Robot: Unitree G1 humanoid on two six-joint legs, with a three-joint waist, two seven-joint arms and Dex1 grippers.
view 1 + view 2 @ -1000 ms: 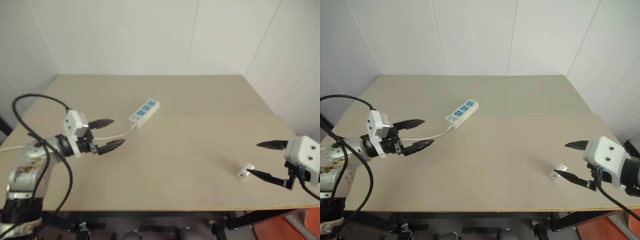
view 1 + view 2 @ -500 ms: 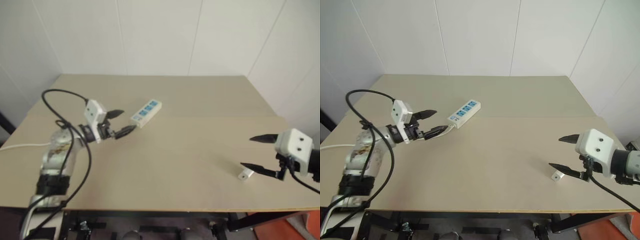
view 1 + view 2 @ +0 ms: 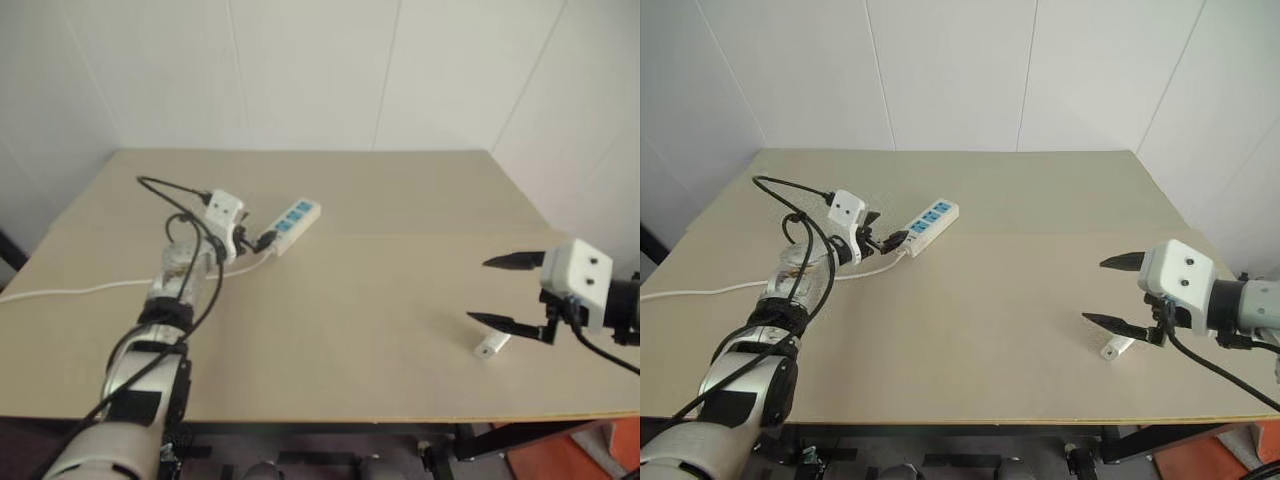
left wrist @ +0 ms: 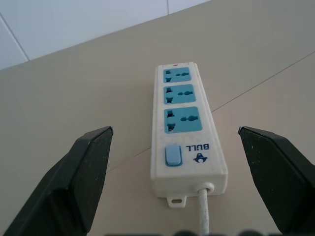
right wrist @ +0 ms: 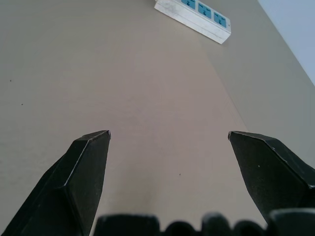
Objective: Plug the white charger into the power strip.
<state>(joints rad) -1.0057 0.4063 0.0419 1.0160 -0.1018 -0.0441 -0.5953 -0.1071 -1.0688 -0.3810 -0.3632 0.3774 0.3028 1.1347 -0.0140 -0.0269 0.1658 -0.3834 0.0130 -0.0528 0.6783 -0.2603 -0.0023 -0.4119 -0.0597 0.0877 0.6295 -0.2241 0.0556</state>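
While lying flat on tan table [image 3: 1040,200], toward its far-left part, power strip [image 3: 925,224] sits at a diagonal w/ three blue socket faces up, switch end + white cord [image 3: 700,291] pointing back toward L arm, cord trailing off L table edge. L gripper [image 3: 883,240] at strip's switch end, level w/ it, black fingers spread wide, not touching strip as far as visible. From L wrist view: strip [image 4: 185,128] centred between the two fingers [image 4: 74,187], blue rocker switch nearest, then three sockets in a row, cord exiting at near end; fingers stand well clear on either side, nothing clamped. White charger [image 3: 1116,348] on table near R front edge, well apart from strip, small boxy, lying on its side. R gripper [image 3: 1108,292] well above charger level, also wide apart, empty; lower finger tip [image 3: 1095,320] high over table, not touching charger; upper finger higher + further back. R wrist view: bare table between the two spread fingers [image 5: 78,182], strip [image 5: 194,17] far off at an angle. Black cable [image 3: 790,200] loops over L forearm. White panelled wall [image 3: 960,70] behind table. Charger not plugged in, all three sockets free
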